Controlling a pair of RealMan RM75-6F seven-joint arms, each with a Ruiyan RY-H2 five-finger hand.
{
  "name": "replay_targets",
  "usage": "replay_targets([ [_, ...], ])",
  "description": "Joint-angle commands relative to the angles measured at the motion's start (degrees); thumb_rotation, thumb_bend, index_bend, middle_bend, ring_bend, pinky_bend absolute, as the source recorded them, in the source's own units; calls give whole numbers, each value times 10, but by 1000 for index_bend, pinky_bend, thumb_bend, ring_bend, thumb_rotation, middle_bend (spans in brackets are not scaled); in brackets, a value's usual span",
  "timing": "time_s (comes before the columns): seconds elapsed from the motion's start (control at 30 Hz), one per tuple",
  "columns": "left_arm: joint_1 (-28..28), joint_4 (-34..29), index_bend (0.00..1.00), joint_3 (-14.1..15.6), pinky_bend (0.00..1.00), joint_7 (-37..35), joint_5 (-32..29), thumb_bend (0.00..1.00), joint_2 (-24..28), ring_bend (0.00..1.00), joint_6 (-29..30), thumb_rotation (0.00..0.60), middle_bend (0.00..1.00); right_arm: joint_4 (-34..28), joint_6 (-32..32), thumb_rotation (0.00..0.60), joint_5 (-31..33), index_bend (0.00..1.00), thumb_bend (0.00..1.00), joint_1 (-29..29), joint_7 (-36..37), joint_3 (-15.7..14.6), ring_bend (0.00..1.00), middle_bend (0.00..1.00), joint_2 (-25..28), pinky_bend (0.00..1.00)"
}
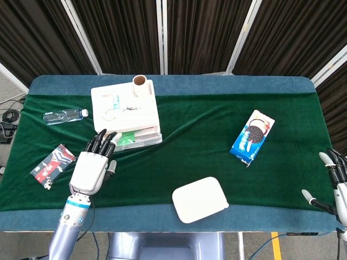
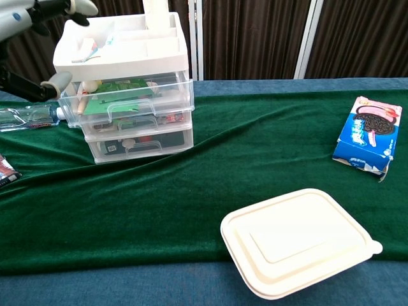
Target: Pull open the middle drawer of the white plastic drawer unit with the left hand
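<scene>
On the far left part of the green cloth [image 1: 184,146] we see the white drawer unit [image 1: 125,111], with a cardboard tube [image 1: 140,81] standing at its far right corner. From the chest view its three clear drawers are stacked; the middle drawer [image 2: 137,121] sits about flush with the one below it, while the top drawer juts out a little toward us. Small items lie in the open tray on top.

Our left hand [image 1: 92,165] is raised just near of the unit's near-left corner, back of the hand upward, fingers stretched out and slightly apart, their tips overlapping the unit's front edge in the head view; we cannot tell whether they touch it. It holds nothing. In the chest view the thumb and fingers show at the upper left, from above the unit's top down to the top drawer.

Our right hand [image 1: 335,181] is at the far right edge, off the cloth, fingers spread and empty.

Left of the unit lies a water bottle [image 1: 64,115], and nearer, a small packet [image 1: 53,165]. A white lidded food box [image 1: 200,199] rests at the near edge, and a blue cookie box [image 1: 252,136] lies to the right.
</scene>
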Motion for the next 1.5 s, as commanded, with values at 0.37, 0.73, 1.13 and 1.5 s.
replay_targets([
  [0.37,-63,21,74,-35,157,46,-148,536,-37,2,-10,600,90,2,-2,600,3,64,84,1,4,0,0,0,0,0],
  [0.73,-93,43,101,-33,167,46,-204,535,-48,31,-1,600,123,2,-3,600,3,64,84,1,4,0,0,0,1,0],
  [1.13,-117,54,156,-23,221,27,-230,535,-55,96,0,600,202,2,-4,600,4,64,84,1,5,0,0,0,0,0],
  [1.5,-127,50,230,-6,300,13,-227,535,-52,184,11,600,306,2,-2,600,4,64,84,1,6,1,0,0,1,0],
])
